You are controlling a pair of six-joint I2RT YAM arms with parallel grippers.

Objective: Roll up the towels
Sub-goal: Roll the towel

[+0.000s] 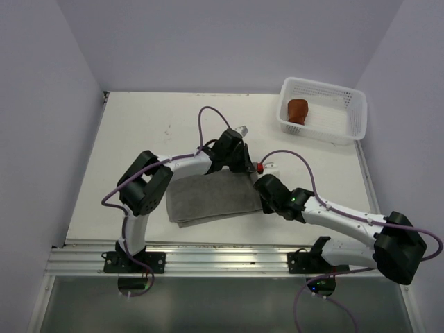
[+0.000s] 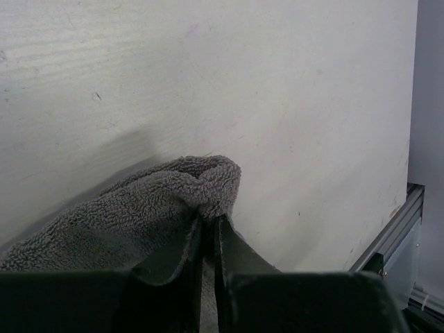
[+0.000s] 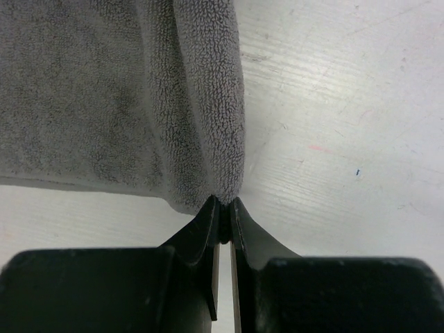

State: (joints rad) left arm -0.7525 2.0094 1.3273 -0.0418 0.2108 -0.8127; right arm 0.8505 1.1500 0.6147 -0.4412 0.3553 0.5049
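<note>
Grey towel [image 1: 208,200]: flat on the table [image 1: 152,118], between my two arms, its right edge lifted and bunched.
My left gripper [image 2: 209,220]: jaws almost together, pinching its far right corner.
My right gripper [image 3: 223,207]: jaws almost together, pinching its near right corner.
Rust-brown towel [image 1: 298,110]: a stubby bundle inside the white basket [image 1: 355,109], at the table's far right.

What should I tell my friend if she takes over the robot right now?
Left gripper: shut, pinching a bunched corner of the grey towel.
Right gripper: shut on the same towel's edge.
The grey towel lies flat on the table, not rolled yet.
Rust-brown towel sits in the white mesh basket, looking rolled.
Left to do: roll the grey towel.
</note>
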